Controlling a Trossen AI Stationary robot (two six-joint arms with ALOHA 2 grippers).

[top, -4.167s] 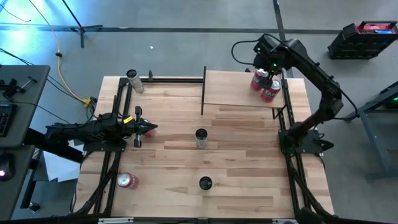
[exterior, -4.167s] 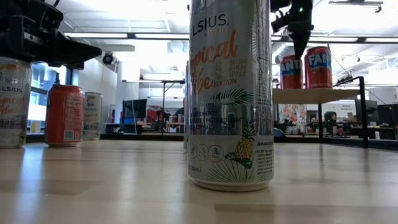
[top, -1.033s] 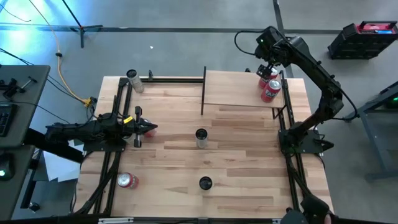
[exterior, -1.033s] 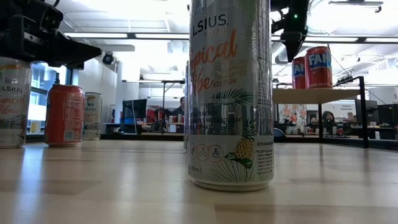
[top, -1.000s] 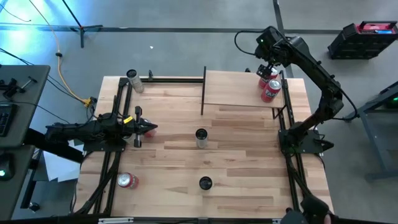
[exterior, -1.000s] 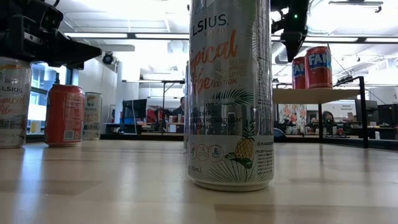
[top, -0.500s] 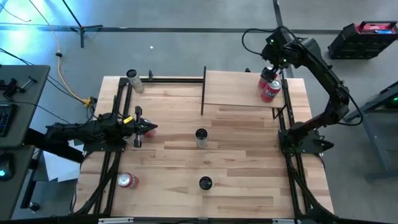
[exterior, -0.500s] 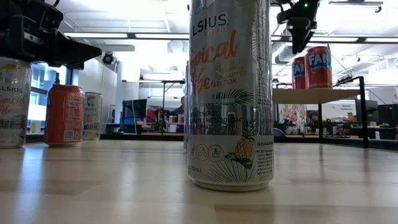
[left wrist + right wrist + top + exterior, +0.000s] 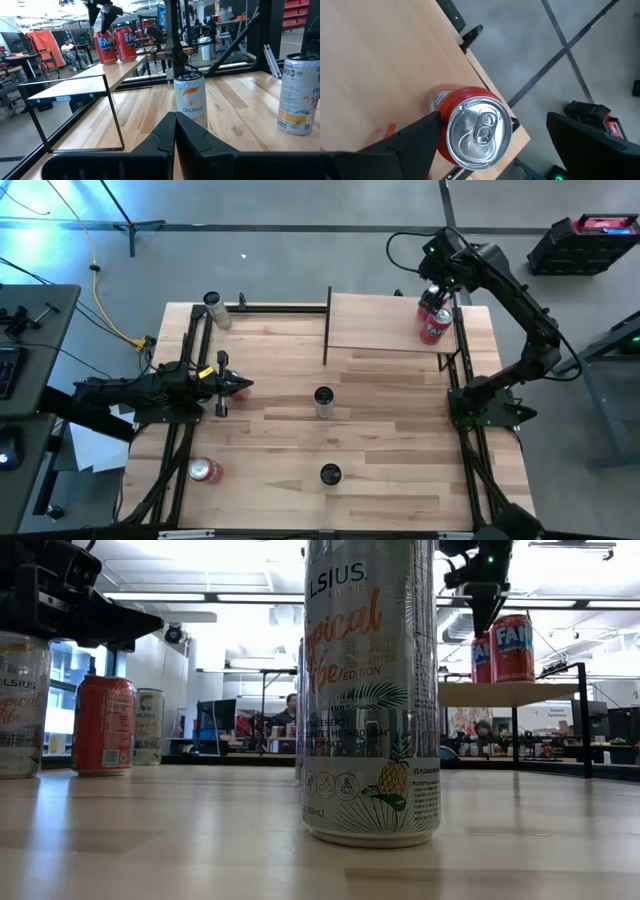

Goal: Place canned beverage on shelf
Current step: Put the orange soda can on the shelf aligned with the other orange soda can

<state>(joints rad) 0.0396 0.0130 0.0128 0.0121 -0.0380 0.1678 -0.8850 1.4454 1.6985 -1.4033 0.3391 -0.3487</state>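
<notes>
The right gripper (image 9: pixel 492 137) holds its two dark, wedge-shaped fingers (image 9: pixel 412 137) wide apart, one on each side of a red can (image 9: pixel 477 130) but clear of it; its round, brushed-metal lid with a pull tab faces the wrist camera. In the high view this gripper (image 9: pixel 436 288) hangs at the upper right of the frame, above the two red cans (image 9: pixel 434 320) that stand upright and touching at the right end of the shelf (image 9: pixel 385 322), a flat, pale wood board with thin black uprights. Half a second ago the gripper sat slightly farther to the right; four seconds ago it was lower, down at the cans. In the low view the cans (image 9: pixel 510 647) show at the upper right on the raised board.

The left gripper (image 9: pixel 238 388), at the left middle of the high view, has its fingers pressed together on nothing, unchanged. Slim, printed cans (image 9: pixel 324 401) stand on the planked tabletop (image 9: pixel 380 440).
</notes>
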